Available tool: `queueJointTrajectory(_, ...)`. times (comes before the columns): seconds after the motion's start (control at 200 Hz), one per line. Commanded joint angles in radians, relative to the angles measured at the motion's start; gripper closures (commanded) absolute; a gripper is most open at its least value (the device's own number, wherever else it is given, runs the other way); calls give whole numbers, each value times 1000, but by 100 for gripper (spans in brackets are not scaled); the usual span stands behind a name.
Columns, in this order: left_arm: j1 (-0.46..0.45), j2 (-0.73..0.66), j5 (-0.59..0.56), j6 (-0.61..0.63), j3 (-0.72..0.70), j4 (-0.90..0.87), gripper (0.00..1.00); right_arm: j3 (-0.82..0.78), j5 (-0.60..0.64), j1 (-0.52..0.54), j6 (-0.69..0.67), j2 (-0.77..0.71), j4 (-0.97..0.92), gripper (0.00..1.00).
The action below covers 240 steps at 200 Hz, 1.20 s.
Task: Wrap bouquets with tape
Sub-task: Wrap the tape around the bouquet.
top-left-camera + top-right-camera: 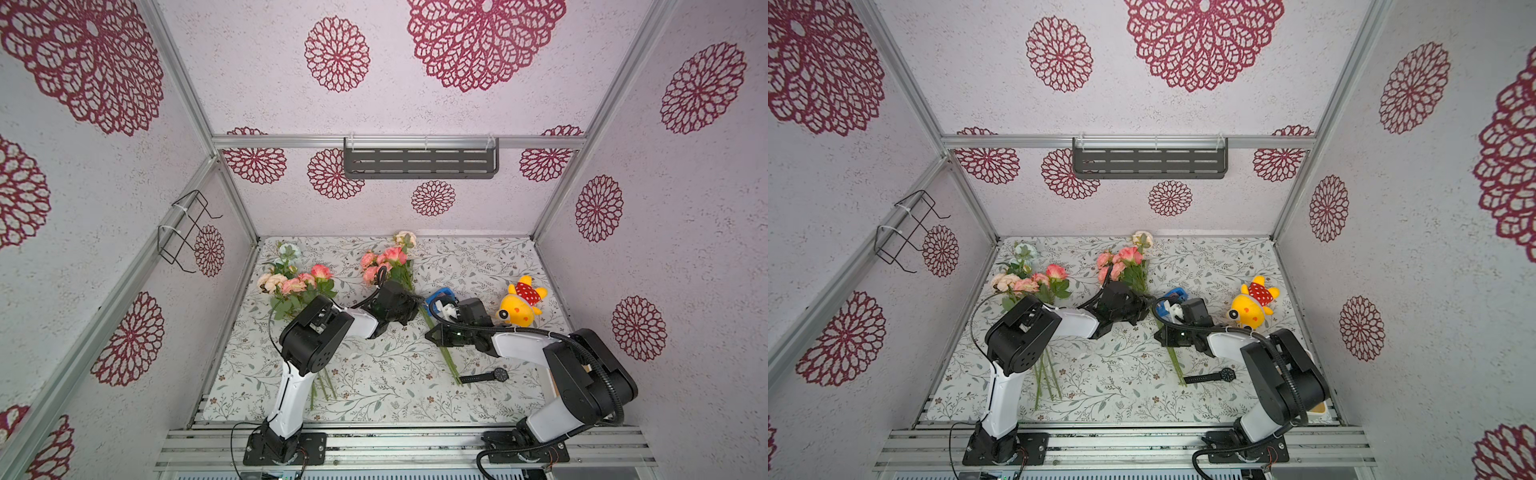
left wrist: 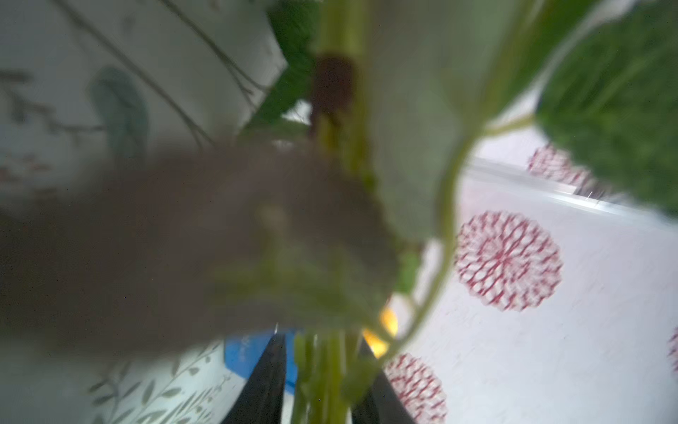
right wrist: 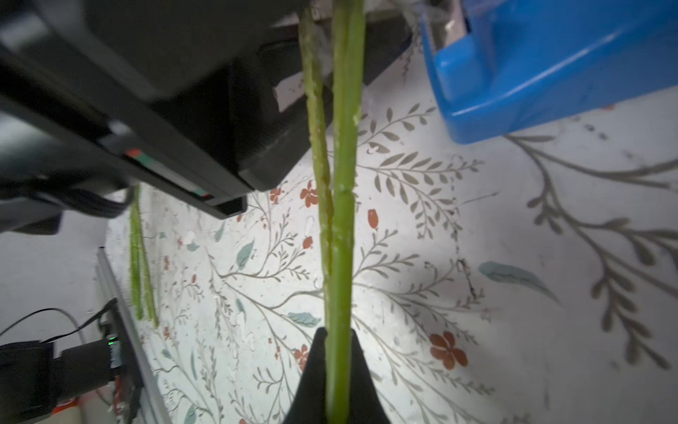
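My right gripper (image 3: 337, 332) clenched on the stems of the middle bouquet (image 1: 390, 259), on a leaf-printed table in a papered booth

Nearest is the aluminium rail (image 1: 415, 440) that my arms bolt to; past it lies the pale table cover (image 1: 374, 386), printed with grey-green sprigs and small rust flowers, with a black wristwatch (image 1: 500, 375) just beside the stem ends. My left gripper (image 2: 321, 341) has a finger on either side of the same bunch, up under the leaves (too blurred for me to tell whether they press). The blue tape dispenser (image 1: 441, 296) sits just beside the stems, a yellow plush toy (image 1: 519, 305) is further right, and the second bouquet (image 1: 297, 282) lies by the left wall. Beyond are white walls (image 1: 374, 216) with crimson medallions, a wire rack (image 1: 187, 228) on the left one and a dark slotted shelf (image 1: 419, 162) on the back one
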Motion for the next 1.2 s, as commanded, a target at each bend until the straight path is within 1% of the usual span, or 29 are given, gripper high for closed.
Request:
queueJointTrajectory(0.0,2,-15,-15,-36,-10,-6,52,61,252,47,-110,-71,-159,100)
queueJointTrajectory(0.065,11,-12,-12,-38,-8,-11,45,87,317,75,-132,-85,-195,100)
queueJointTrajectory(0.105,16,-8,-9,-41,-5,-14,44,100,360,94,-150,-92,-215,100)
queueJointTrajectory(0.26,18,4,4,-14,33,-52,44,155,521,174,-226,-90,-290,100)
queueJointTrajectory(0.36,15,3,8,0,58,-65,46,185,570,202,-267,-56,-324,100)
queueJointTrajectory(0.445,15,6,18,7,76,-71,48,191,583,225,-294,-42,-307,100)
queueJointTrajectory(0.485,15,10,27,2,84,-71,51,195,605,237,-296,-37,-294,100)
queueJointTrajectory(0.535,11,14,34,-5,87,-66,58,213,619,244,-301,-15,-296,100)
queueJointTrajectory(0.57,6,15,39,-7,90,-69,62,230,626,247,-306,4,-303,100)
queueJointTrajectory(0.605,3,17,42,-9,92,-73,64,240,627,250,-311,19,-304,100)
queueJointTrajectory(0.665,2,21,47,-13,95,-68,71,240,610,252,-317,28,-283,100)
queueJointTrajectory(0.696,2,21,49,-18,94,-65,76,233,603,252,-316,27,-267,100)
queueJointTrajectory(0.721,4,22,49,-20,90,-62,84,228,597,252,-313,25,-257,100)
queueJointTrajectory(0.761,5,21,48,-21,87,-59,92,219,591,251,-305,20,-244,100)
queueJointTrajectory(0.821,9,17,47,-20,82,-60,100,203,570,245,-295,11,-228,100)
queueJointTrajectory(0.896,12,13,43,-9,79,-60,100,178,525,233,-272,-2,-213,100)
queueJointTrajectory(0.921,13,12,43,-5,80,-59,100,170,498,223,-258,-8,-207,94)
queueJointTrajectory(0.941,14,11,43,-2,81,-58,100,161,475,212,-244,-14,-201,88)
queueJointTrajectory(0.966,15,13,42,4,82,-57,100,148,436,197,-225,-22,-193,77)
queueJointTrajectory(0.996,15,13,41,8,84,-55,100,134,391,176,-199,-32,-183,68)
queueJointTrajectory(1.061,16,12,38,13,82,-47,100,93,289,126,-134,-60,-150,52)
queueJointTrajectory(1.136,16,11,36,17,81,-39,100,34,153,60,-56,-93,-78,42)
queueJointTrajectory(1.196,16,10,34,19,80,-38,100,3,61,20,-6,-101,-24,39)
